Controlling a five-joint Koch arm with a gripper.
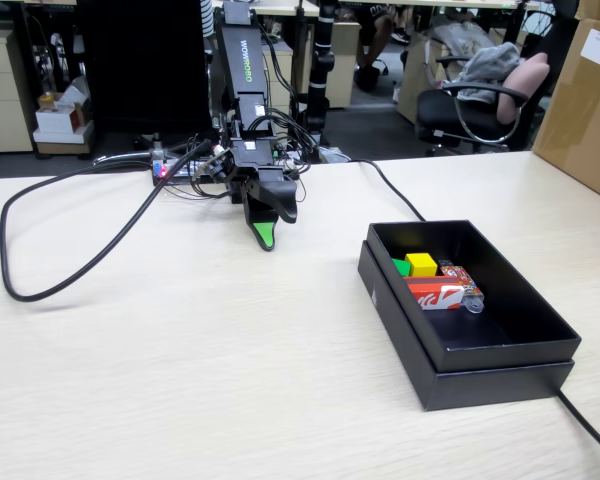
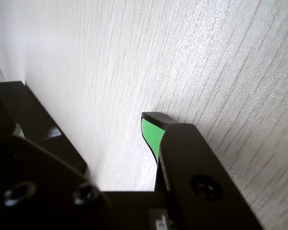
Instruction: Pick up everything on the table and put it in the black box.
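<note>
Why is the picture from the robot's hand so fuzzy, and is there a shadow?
In the wrist view the gripper sits so near the camera that its black parts blur, while the table grain farther off looks sharper; a soft shadow lies beneath the green tip. In the fixed view the black box looks sharp.

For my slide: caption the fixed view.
Arm's hand hovers above table; cubes and red packet lie in black box.

One black box (image 1: 500, 355), one green cube (image 1: 401, 267), one yellow cube (image 1: 421, 264), one red packet (image 1: 435, 295).
</note>
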